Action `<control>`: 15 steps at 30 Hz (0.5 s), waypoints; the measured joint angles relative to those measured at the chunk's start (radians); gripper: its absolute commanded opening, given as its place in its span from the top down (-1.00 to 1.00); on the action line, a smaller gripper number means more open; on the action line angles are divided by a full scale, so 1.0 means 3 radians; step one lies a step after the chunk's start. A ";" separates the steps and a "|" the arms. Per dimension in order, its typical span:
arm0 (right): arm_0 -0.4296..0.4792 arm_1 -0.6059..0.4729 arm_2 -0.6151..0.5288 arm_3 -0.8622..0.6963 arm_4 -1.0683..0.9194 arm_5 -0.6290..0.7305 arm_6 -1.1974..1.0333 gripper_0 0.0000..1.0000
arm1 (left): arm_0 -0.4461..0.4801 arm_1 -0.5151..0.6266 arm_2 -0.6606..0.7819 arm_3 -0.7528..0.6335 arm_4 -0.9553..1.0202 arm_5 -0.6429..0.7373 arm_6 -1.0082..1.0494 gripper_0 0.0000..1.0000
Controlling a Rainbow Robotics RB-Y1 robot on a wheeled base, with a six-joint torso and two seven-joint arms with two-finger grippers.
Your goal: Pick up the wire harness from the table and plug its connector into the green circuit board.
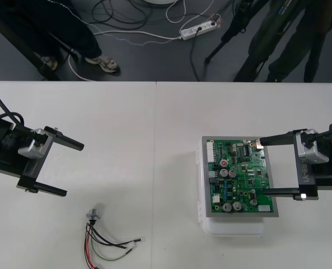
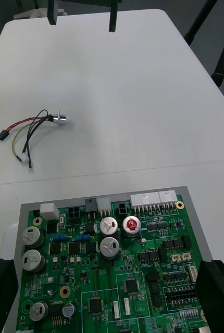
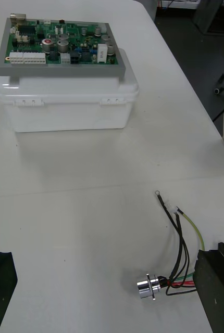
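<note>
The wire harness (image 1: 107,244) lies loose on the counter (image 1: 154,140), down at about 7 o'clock from the counter's middle in the front view, close to the near edge. Its round metal socket (image 1: 92,214) sits at the 11 o'clock end, and the black and green wires fan out from it toward 4 o'clock, the red ones toward 6 o'clock. In the right wrist view the harness (image 2: 34,130) has its small black plug (image 2: 2,135) lying on the counter at the wire end farthest from the socket (image 2: 59,118).

The left jaws are the nearer pair, at about 11 o'clock from the harness. They are spread wide, and their two black fingers (image 1: 65,143) point toward 3 o'clock with nothing between them. In the left wrist view the socket (image 3: 149,286) lies between the two fingers, and the red and black wires run behind one finger (image 3: 216,291). The socket does not touch the fingers.

The green circuit board (image 1: 241,176) is well apart from the harness, at about 2 o'clock from it. It sits in a grey frame (image 1: 202,174) on a white base (image 1: 233,227).

The right jaws come in from 3 o'clock. They are spread too, with one finger (image 1: 277,137) along the board's 12 o'clock edge and the other near its 6 o'clock edge. In the right wrist view the board (image 2: 112,270) lies between them.
</note>
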 measured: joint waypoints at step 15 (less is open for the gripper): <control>0.0000 0.0000 0.0000 0.0000 0.0000 0.0000 0.0000 -1.00 | 0.0000 0.0000 0.0000 0.0000 0.0000 0.0000 0.0000 -1.00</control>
